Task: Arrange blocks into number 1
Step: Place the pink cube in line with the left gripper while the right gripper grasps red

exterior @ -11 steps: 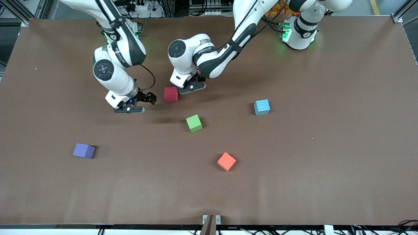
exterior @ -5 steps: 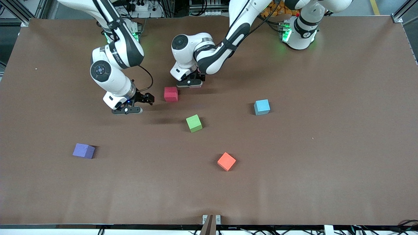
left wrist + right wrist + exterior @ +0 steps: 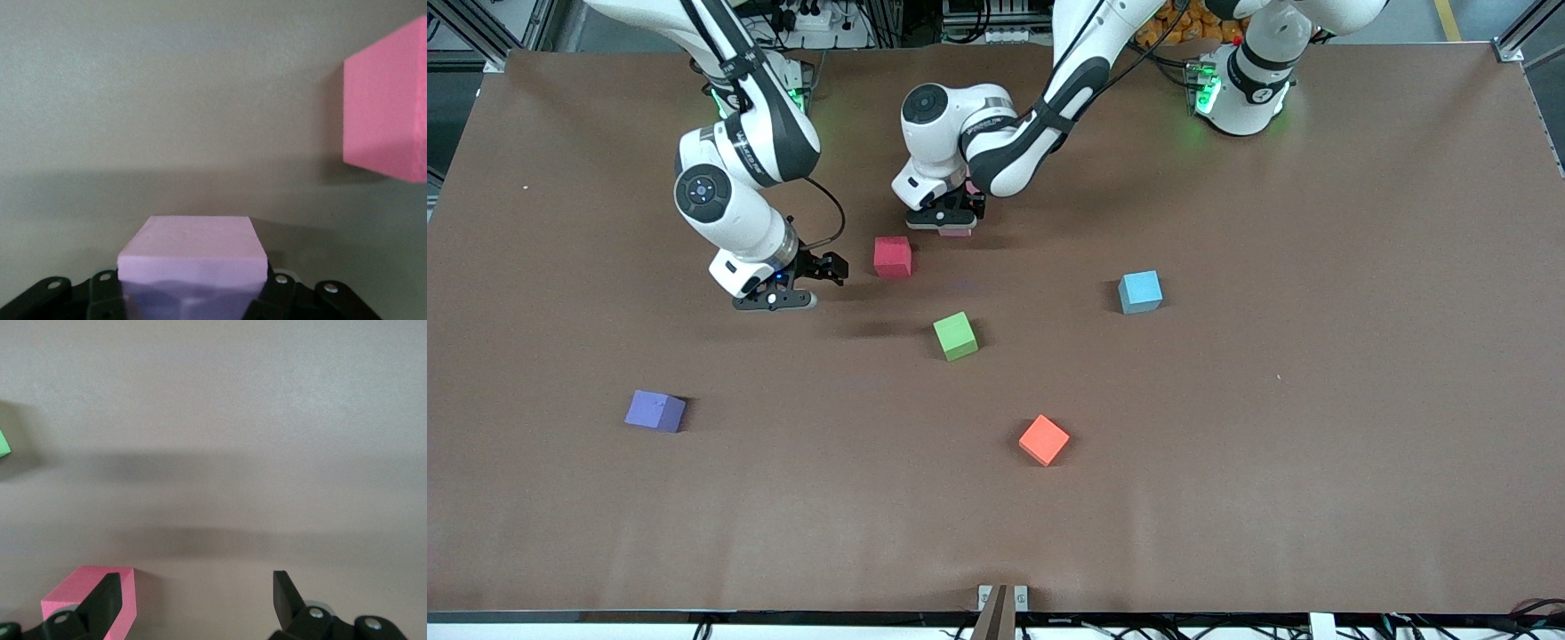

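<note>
Two arms reaching low over table. Left gripper clamping pink block, hanging just above surface, over spot beside red block. Right gripper hovering with fingers spread wide, empty, alongside red block; green block resting nearer camera

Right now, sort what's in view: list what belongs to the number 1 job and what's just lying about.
Job:
pink block, gripped by the left gripper
red block
green block
light blue block
orange block
purple block
right gripper, open beside the red block

Lying about:
metal bracket at the table's near edge
</note>
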`<state>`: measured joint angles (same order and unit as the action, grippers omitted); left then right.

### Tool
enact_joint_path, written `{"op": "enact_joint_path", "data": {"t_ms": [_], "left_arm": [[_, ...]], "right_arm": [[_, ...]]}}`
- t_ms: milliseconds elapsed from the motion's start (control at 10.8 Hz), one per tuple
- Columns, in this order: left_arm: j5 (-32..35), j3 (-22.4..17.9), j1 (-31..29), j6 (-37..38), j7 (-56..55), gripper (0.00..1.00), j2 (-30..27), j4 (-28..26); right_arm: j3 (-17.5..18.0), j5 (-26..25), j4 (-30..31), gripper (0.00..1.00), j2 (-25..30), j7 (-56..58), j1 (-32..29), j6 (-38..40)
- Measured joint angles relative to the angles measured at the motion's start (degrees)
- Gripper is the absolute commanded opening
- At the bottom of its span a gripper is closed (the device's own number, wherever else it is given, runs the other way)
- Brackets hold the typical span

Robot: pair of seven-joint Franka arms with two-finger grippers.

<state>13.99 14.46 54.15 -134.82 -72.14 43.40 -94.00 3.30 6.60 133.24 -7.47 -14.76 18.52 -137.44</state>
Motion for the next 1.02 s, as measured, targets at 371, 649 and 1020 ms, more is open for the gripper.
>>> {"op": "enact_joint_path", "data": {"t_ms": [371,649,1020], "left_arm": [[0.3,1.22,0.06,-0.34,0.41,0.99,-1.58,-2.95],[0.3,1.22,0.04,-0.34,0.88,1.0,-1.78,-3.98],[0.3,1.11,-0.3,-0.64,0.88,1.0,-2.82,-3.94]], "right_arm": [[0.07,0.02,0.0,1.0,0.0,-0.05,1.23,0.0],[0.07,0.03,0.0,1.0,0.0,-0.06,1.44,0.0],[0.09,0.46,0.0,1.0,0.0,-0.23,2.47,0.0]]}}
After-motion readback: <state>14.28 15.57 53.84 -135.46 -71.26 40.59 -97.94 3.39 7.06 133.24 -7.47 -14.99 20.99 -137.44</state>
